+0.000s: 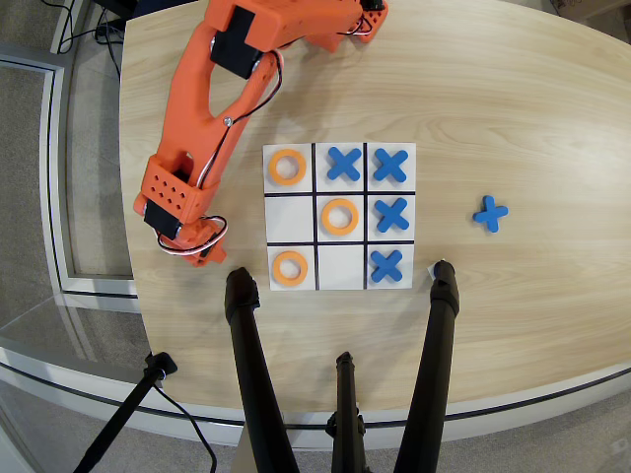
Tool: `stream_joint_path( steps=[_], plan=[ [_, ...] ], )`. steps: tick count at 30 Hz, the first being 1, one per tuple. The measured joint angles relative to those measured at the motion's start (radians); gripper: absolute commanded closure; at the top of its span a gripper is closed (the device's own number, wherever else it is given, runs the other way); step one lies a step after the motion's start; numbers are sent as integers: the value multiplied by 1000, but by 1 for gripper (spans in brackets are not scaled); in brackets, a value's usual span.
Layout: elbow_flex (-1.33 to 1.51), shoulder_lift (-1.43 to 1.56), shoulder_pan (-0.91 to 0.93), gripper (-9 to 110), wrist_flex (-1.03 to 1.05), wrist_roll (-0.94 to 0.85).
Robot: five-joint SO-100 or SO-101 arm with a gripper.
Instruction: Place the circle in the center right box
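The gripper (204, 258) points down left of the grid (339, 217); its finger opening cannot be told. The arm (207, 108) stretches across the table.

Overhead view: the gripper (205, 258) sits under the orange arm's wrist housing (175, 197), so its fingers are hidden; whether it is parted or carries a ring cannot be told. The arm's base (361, 12) is cut off by the top edge. The black tripod legs (254, 384) run off the bottom edge, and one leg tip covers a small white item (432, 268) too small to identify.
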Motion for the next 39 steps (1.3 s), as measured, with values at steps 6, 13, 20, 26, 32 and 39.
stream_joint_path(
  steps=[6, 13, 20, 26, 32, 39],
  plan=[
    [-14, -26, 9, 83, 0, 0],
    [-20, -48, 17, 92, -12, -3],
    [-23, -61, 18, 102, -14, -6],
    [-25, -60, 20, 102, -8, -8],
    [106, 58, 20, 102, 14, 14],
    [374, 391, -49, 102, 2, 54]
  ],
)
